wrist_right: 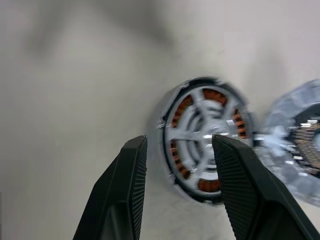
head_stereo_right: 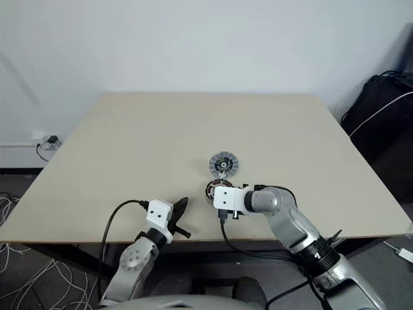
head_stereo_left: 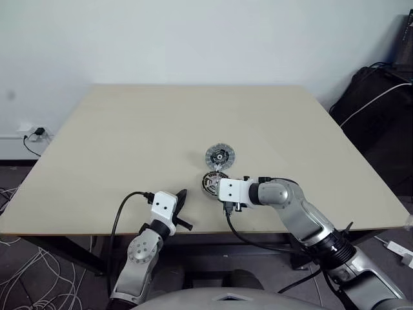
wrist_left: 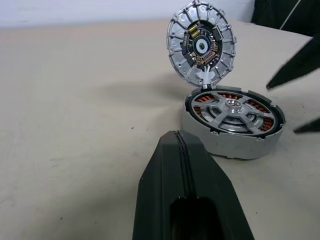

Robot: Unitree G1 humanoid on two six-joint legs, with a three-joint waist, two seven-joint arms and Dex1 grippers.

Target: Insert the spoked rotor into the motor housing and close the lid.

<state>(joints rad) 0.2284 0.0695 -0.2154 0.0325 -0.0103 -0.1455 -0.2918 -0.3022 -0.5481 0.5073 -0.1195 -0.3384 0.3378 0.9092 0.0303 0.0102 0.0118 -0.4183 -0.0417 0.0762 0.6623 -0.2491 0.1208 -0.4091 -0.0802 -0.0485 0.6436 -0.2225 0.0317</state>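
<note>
The spoked rotor [wrist_left: 231, 111] already sits in the motor housing [wrist_left: 230, 142] near the table's [head_stereo_left: 129, 142] front edge, lid [wrist_left: 201, 44] hinged upright behind; my right gripper [wrist_right: 177, 170] hovers apart and empty above, left gripper [wrist_left: 186, 165] pinched shut, so swinging that lid down comes next.

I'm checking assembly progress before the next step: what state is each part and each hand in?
Silver spoked metal rotor: seated in the housing.
Round grey motor housing with copper windings: flat on the table, uncovered.
Ribbed silver lid disc: hinged up, open.
Left hand: shut, empty.
Right hand: open above the housing, empty.
</note>
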